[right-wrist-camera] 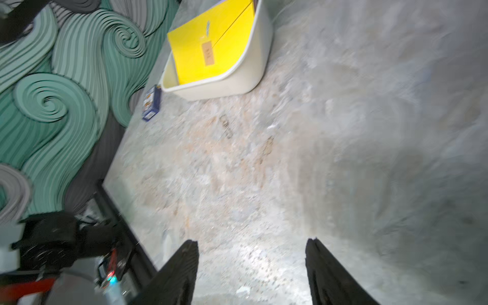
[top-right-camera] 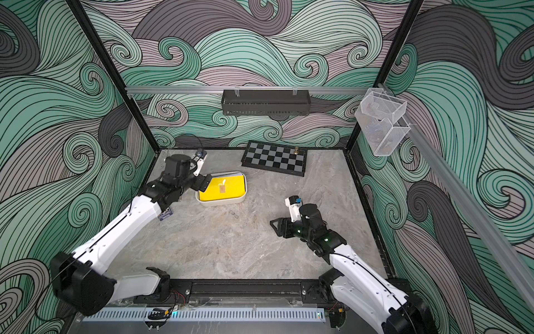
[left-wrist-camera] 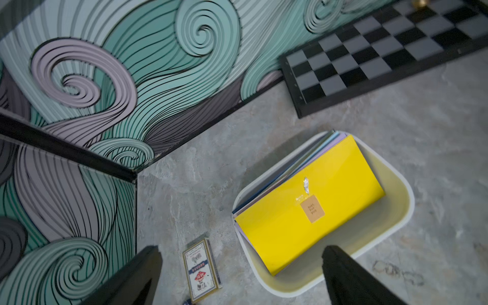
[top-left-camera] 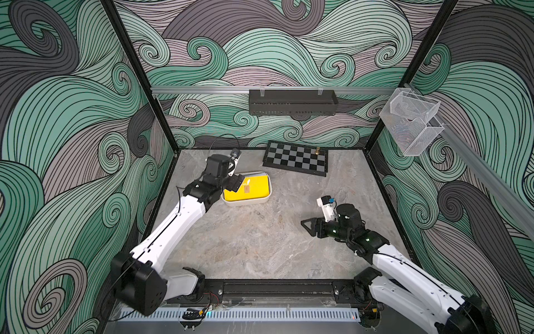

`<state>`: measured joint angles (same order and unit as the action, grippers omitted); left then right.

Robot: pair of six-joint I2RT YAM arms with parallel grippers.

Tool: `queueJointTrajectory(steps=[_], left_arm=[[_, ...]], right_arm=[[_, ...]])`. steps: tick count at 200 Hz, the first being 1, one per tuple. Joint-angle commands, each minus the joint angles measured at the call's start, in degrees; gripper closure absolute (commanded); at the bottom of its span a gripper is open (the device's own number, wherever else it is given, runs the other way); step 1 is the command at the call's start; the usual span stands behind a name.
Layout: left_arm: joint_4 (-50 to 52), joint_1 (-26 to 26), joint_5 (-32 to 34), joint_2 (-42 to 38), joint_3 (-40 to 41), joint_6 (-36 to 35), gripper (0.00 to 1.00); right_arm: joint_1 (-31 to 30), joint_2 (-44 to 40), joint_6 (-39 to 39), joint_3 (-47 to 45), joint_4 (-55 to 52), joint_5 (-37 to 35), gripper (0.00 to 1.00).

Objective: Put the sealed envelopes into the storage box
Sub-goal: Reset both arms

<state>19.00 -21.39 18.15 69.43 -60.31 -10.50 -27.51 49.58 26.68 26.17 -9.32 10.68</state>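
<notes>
The storage box (top-left-camera: 249, 201) is a white tub at the back left of the floor, seen in both top views. A yellow sealed envelope (top-left-camera: 255, 188) with a tan seal sticker lies on top inside it, tilted against one wall. Edges of several more envelopes (left-wrist-camera: 326, 141) show beneath it. My left gripper (top-left-camera: 234, 184) hovers over the box's left end, open and empty; in the left wrist view its gap (left-wrist-camera: 241, 248) spans the box's rim (left-wrist-camera: 406, 200). My right gripper (top-left-camera: 307, 226) is low over bare floor at the right, open and empty (right-wrist-camera: 252, 240).
A playing-card pack (left-wrist-camera: 202, 269) lies on the floor beside the box, near the left wall. A chessboard (top-left-camera: 296, 160) with a brass piece (top-left-camera: 318, 150) lies at the back. A black wall tray (top-left-camera: 293, 102) and a clear mesh bin (top-left-camera: 411, 121) hang on the walls.
</notes>
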Motion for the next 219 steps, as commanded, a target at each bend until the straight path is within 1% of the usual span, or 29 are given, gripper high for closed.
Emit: queueJointTrajectory(steps=[1,9,24,38,54,69,75,87,97,104,112,118,127,136,144,149,154,160,166,170,176,183,184,186,191,197,206,212,219], left_arm=[[-8.1,1.74,9.42,-3.86,11.73,23.86,0.01],[-12.05,2.15,10.69,-6.03,16.57,24.18,0.01],[-18.78,2.14,11.01,-9.52,24.27,19.22,0.01],[-23.68,2.23,13.86,-11.46,29.45,18.21,0.01],[-27.2,2.31,15.73,-12.39,33.11,18.23,0.01],[-37.25,3.26,14.51,-9.89,38.65,15.08,0.01],[-40.17,4.01,14.24,-7.82,39.88,14.9,0.01],[-43.27,5.92,13.72,-3.47,39.95,15.14,0.01],[-41.14,6.48,12.82,-1.08,37.48,14.2,0.01],[-44.87,7.14,10.37,0.66,37.68,11.86,0.01],[-48.05,7.98,8.76,2.45,37.55,10.89,0.01],[-49.42,9.01,5.87,3.76,37.11,10.54,0.01],[-52.04,10.17,3.65,5.82,36.6,9.93,0.02],[-55.56,11.89,1.34,7.74,36.41,10.0,0.02],[-58.05,14.76,-5.61,9.94,36.59,9.96,0.02],[-60.64,16.45,-8.7,11.77,37.0,10.43,0.03],[-64.45,18.27,-11.53,15.31,37.88,11.18,0.03],[-70.34,20.33,-15.96,18.12,39.35,11.37,0.02],[-75.4,20.95,-18.31,19.94,40.58,10.87,0.02],[-76.79,21.02,-18.72,20.74,40.68,10.46,0.02],[-74.6,21.09,-18.82,20.77,39.62,10.42,0.02],[-66.44,21.31,-18.4,19.62,36.54,10.87,0.01],[-64.91,21.35,-18.45,19.39,35.95,10.9,0.01],[-61.64,21.6,-18.42,18.96,34.71,11.53,0.01],[-54.31,22.55,-19.61,17.71,32.09,13.54,0.01],[-58.99,23.2,-22.18,18.8,32.95,12.66,0.01],[-65.16,23.47,-22.98,20.17,34.94,12.1,0.01],[-65.24,23.47,-22.94,20.18,35.13,12.19,0.01],[-61.97,23.5,-22.9,19.33,34.25,12.41,0.01]], right_arm=[[0.38,0.69,-8.85,1.95,4.41,-19.18,0.24],[0.35,0.89,-11.76,2.16,6.4,-23.83,0.2],[0.35,1.38,-20.22,2.08,10.77,-31.46,0.18],[1.16,2.17,-25.8,1.02,14.54,-37.89,0.15],[3.23,2.2,-26.91,-0.75,16.62,-39.92,0.14],[5.18,3.21,-30.05,-5.32,24.13,-41.69,0.14],[6.65,4.27,-29.65,-7.26,27.05,-41.47,0.14],[10.03,6.6,-26.96,-9.78,31.42,-39.92,0.14],[11.27,9.96,-28.98,-12.84,40.51,-39.11,0.14],[11.55,12.22,-30.08,-12.77,44.04,-40.9,0.13],[12.8,14.37,-31.14,-12.14,45.76,-38.56,0.13],[13.72,16.5,-31.42,-11.86,48.64,-37.8,0.12],[15.14,20.49,-31.78,-12.37,56.29,-36.88,0.11],[17.29,24.93,-32.06,-13.17,65.05,-32.59,0.11],[19.17,29.01,-30.9,-13.67,70.95,-28.98,0.1],[19.91,32.17,-30.46,-13.42,73.31,-28.39,0.1],[20.54,35.76,-29.84,-12.99,76.23,-28.07,0.1],[21.5,39.93,-30.26,-12.82,80.53,-24.36,0.1],[21.68,42.99,-31.28,-12.25,83.43,-23.29,0.09],[21.25,42.89,-31.46,-11.66,82.23,-24.02,0.07],[21.33,40.0,-30.62,-9.97,74.46,-23.73,0.06],[22.03,38.14,-29.4,-6.1,63.77,-23.08,0.06],[22.22,38.27,-29.27,-5.5,62.74,-22.64,0.05],[22.76,38.87,-29.02,-4.57,61.5,-21.58,0.03],[24.57,40.18,-28.17,-3.83,62.48,-17.78,0.02],[26.56,40.32,-26.8,-4.99,64.91,-14.88,0.02],[27.14,39.52,-26.59,-4.57,62.61,-14.02,0.02],[27.16,39.5,-26.58,-4.63,62.63,-13.88,0.02],[27.16,39.85,-26.59,-5.08,64.26,-13.73,0.02]])
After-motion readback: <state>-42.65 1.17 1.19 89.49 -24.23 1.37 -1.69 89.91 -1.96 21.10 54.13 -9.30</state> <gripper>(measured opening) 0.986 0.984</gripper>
